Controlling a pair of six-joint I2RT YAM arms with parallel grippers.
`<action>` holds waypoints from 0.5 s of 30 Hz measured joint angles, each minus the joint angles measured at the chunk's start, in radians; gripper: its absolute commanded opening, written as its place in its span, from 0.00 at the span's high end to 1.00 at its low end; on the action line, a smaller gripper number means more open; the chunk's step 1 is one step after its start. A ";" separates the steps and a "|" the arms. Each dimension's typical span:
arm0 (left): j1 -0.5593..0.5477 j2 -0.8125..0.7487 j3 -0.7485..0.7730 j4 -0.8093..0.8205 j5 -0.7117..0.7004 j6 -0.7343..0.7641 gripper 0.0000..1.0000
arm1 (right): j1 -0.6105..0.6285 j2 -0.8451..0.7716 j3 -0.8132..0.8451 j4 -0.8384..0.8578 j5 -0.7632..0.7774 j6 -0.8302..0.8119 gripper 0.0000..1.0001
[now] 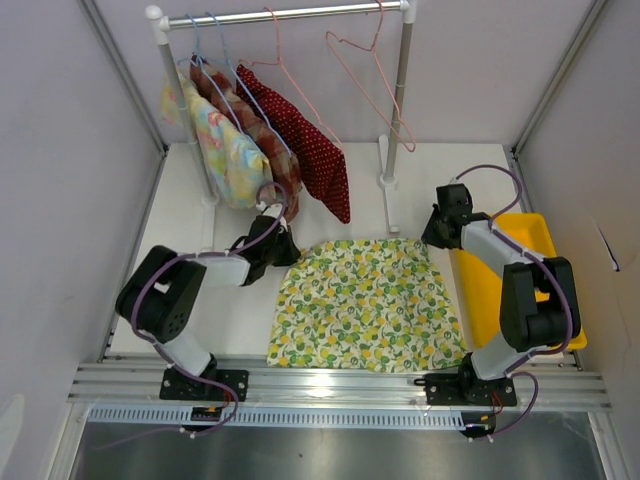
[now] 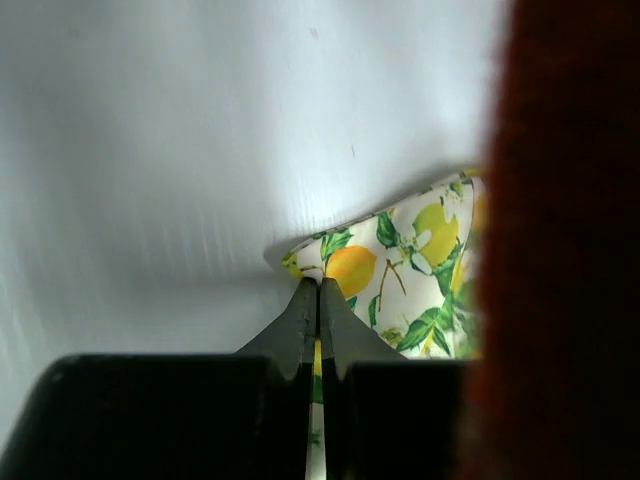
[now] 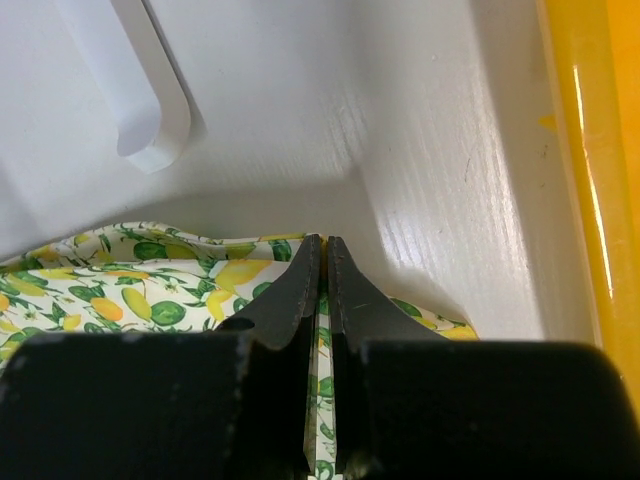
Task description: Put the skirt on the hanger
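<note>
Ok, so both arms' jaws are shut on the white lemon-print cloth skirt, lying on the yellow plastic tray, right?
No: the top external view shows the white lemon-print cloth skirt lying on the white table, beside the yellow plastic tray. Both arms' jaws are shut on it.

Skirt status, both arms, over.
Both shut on skirt: left gripper far-left corner, right gripper far-right. Rest flat on table. Bare pink hanger on rail. Watch red dotted garment beside left gripper.

No readable text, labels or numbers.
</note>
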 measured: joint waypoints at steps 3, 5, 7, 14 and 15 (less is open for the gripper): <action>-0.007 -0.084 -0.059 -0.006 0.016 -0.008 1.00 | 0.001 -0.018 0.000 -0.011 -0.005 -0.001 1.00; -0.011 -0.152 -0.100 -0.006 0.031 -0.017 1.00 | 0.001 -0.046 0.000 -0.025 -0.007 -0.001 1.00; -0.013 -0.217 -0.136 -0.003 0.048 -0.024 1.00 | 0.001 -0.080 0.000 -0.039 -0.010 -0.001 1.00; -0.014 -0.438 -0.234 -0.020 0.058 -0.037 1.00 | 0.001 -0.196 0.009 -0.094 -0.025 -0.002 1.00; -0.014 -0.473 -0.240 -0.027 0.058 -0.037 1.00 | 0.001 -0.211 0.015 -0.105 -0.028 -0.002 1.00</action>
